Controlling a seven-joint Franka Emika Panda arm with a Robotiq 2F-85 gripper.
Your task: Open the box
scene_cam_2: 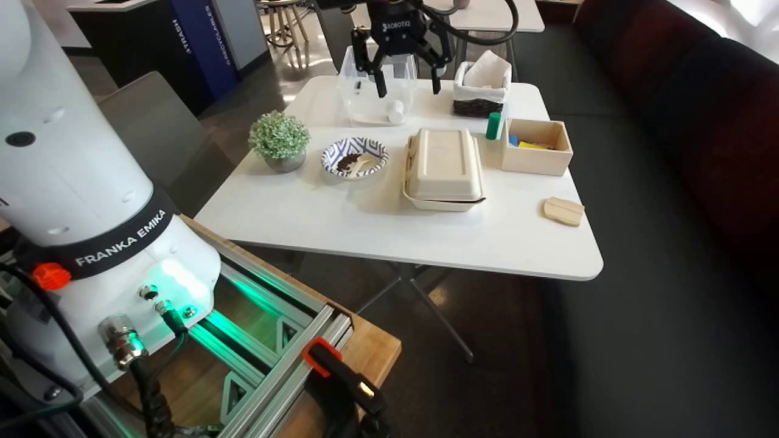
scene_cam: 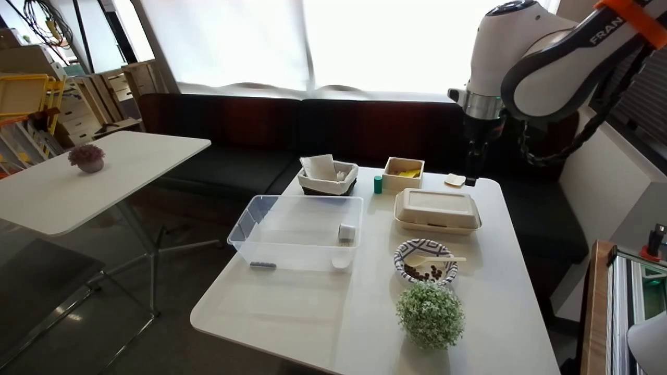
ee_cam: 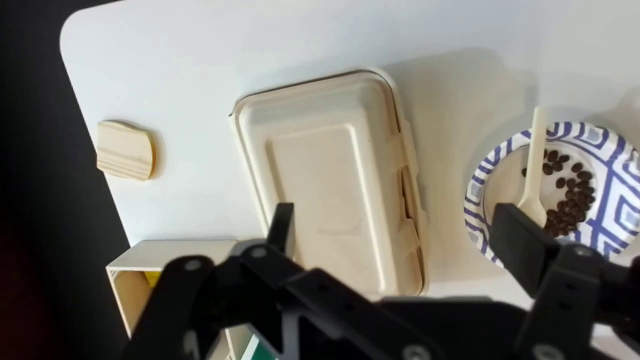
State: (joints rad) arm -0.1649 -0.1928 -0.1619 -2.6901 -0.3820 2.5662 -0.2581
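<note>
Box [scene_cam_2: 443, 167]: on the tabletop [scene_cam_2: 292, 213], between the bowl [ee_cam: 612, 205] and the little wooden bin [scene_cam_2: 535, 161], apart from both.
Lid [ee_cam: 320, 185]: down over the base, so the opening itself is not done. At one end a thin dark gap shows between lid and base, so it may not be pressed tight (which would be a help).
Slots [ee_cam: 406, 195]: in the long side that faces the bowl. I take this for the front edge, with the hinge likely along the opposite side. Whether a tab is caught in them I cannot tell.
Pincer [scene_cam_2: 409, 84]: released, its fingers [scene_cam_2: 381, 84] spread wide with nothing between them. It hangs above the tabletop, not touching the box.
Lid, left to do: in my judgement, everything. The pincer needs to come down to the slotted edge, get a fingertip under the rim or pinch it, free any tab, then raise the lid and swing it back until the inside shows.
Base: looks like thin moulded board, probably light. It could slide or lift along with the lid instead of parting from it.
Spoon [ee_cam: 536, 160]: in the bowl, handle poking out past the rim. It sits on the slotted side, so a low, wide approach there might knock it.
</note>
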